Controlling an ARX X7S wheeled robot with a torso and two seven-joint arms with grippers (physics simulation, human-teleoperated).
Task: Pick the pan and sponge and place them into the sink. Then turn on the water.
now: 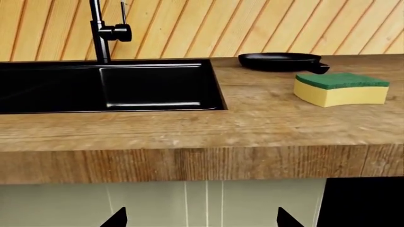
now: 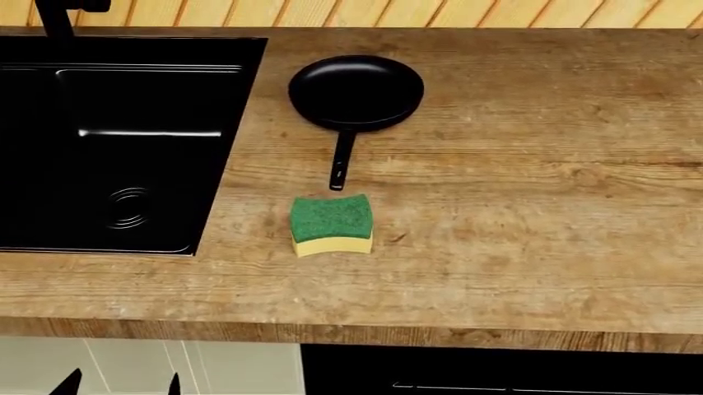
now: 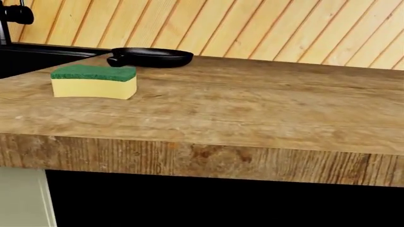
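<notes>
The black pan (image 2: 356,90) lies flat on the wooden counter, just right of the sink (image 2: 132,164), with its handle (image 2: 342,160) pointing toward the front edge. In front of the handle tip sits the sponge (image 2: 331,224), green side up. Both also show in the left wrist view, pan (image 1: 281,60) behind sponge (image 1: 341,89), and in the right wrist view, pan (image 3: 154,56) and sponge (image 3: 93,81). My left gripper (image 2: 121,385) is open and empty (image 1: 202,220), below the counter's front edge, under the sink. My right gripper does not show. No water is in view.
The black faucet (image 1: 98,33) with its side lever stands behind the sink (image 1: 151,85), against a slatted wooden wall. The thick counter front edge (image 2: 351,333) overhangs pale cabinet doors (image 2: 220,366) and a dark opening (image 2: 495,370). Bare counter (image 2: 549,189) stretches right of the pan.
</notes>
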